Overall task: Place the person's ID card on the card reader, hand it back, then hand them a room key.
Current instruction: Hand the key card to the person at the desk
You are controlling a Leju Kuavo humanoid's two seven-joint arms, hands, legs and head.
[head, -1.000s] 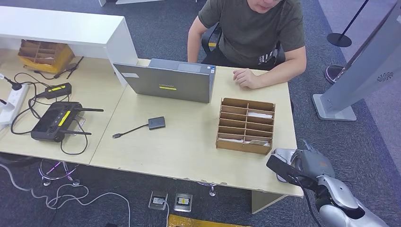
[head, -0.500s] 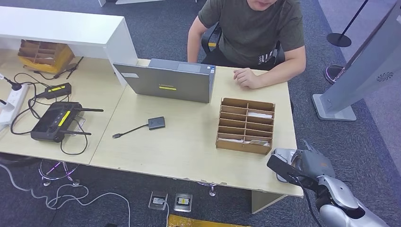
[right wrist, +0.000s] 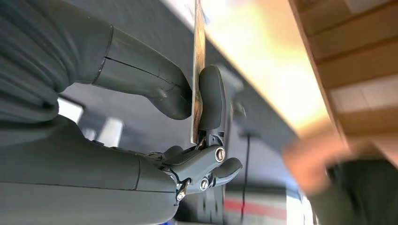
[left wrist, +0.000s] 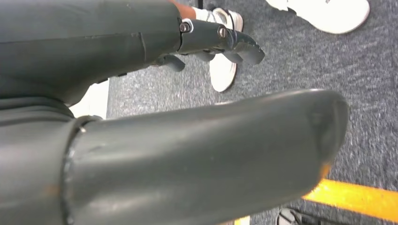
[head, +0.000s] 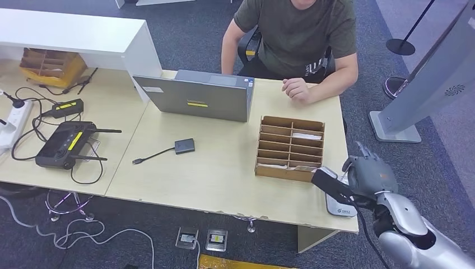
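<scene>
My right hand (head: 367,178) hovers just over the table's front right corner, above a flat grey-white card reader (head: 339,206). In the right wrist view a thin card (right wrist: 199,42) shows edge-on, pinched between the thumb (right wrist: 141,79) and a dark finger (right wrist: 211,98). The card's face cannot be read. A seated person (head: 297,33) faces me across the table, one hand (head: 297,89) resting near its far edge. A wooden slotted box (head: 291,148) holds white cards (head: 307,136). My left hand (left wrist: 216,40) hangs over grey carpet, holding nothing.
A grey laptop (head: 196,96) stands mid-table at the back, with a small black adapter (head: 185,146) and its cable in front. On the left lie a black remote controller (head: 63,144), cables and a power strip (head: 14,120). A white raised shelf (head: 73,33) borders the far left.
My right hand has risen and drawn back off the card reader, uncovering it. The person's hand has shifted a little toward the table's far edge.
</scene>
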